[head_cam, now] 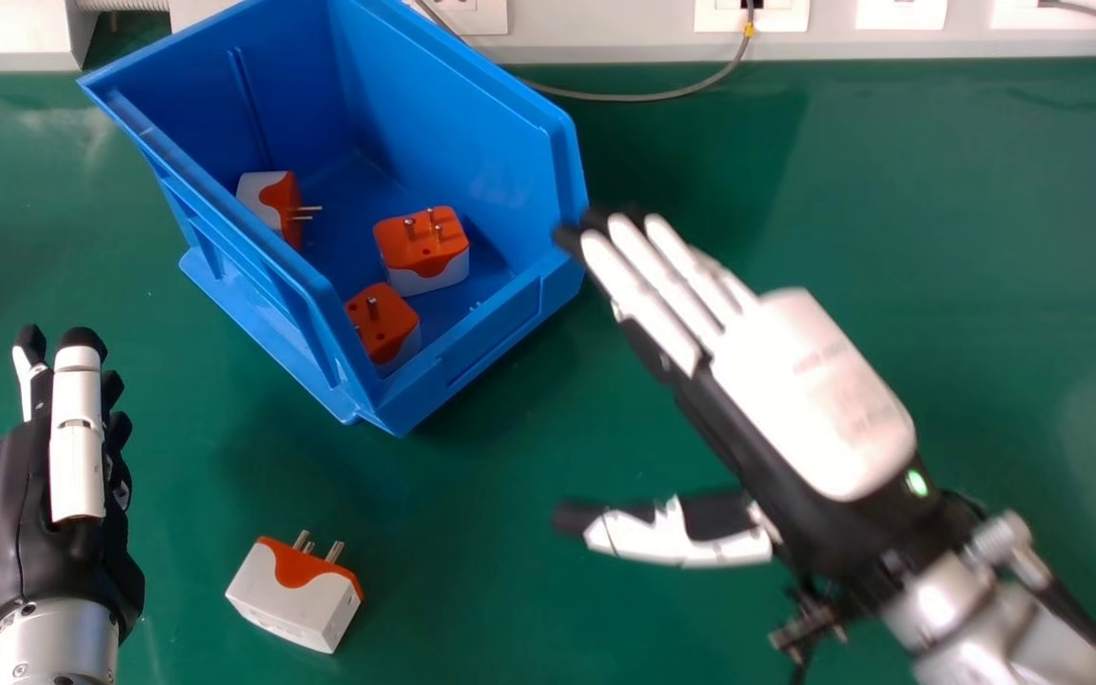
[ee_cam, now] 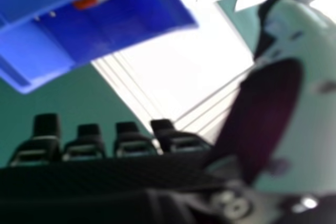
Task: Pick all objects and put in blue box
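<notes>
As the head view shows, the blue box [head_cam: 500, 347] has three orange and white plugs [head_cam: 421, 249] inside. One more plug [head_cam: 293, 595] sits on the green surface [head_cam: 890, 190] between the left hand [head_cam: 25, 514] and the right hand [head_cam: 800, 381]. Both hands are open and hold nothing. In the right hand view, the box has a bit of orange inside.

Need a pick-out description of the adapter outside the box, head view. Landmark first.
The blue box stands on the green table. Nearer the robot, between that box and the view's bottom edge, lies a white adapter with an orange pin face. It is the one on the table; the other three adapters sit inside the box.
</notes>
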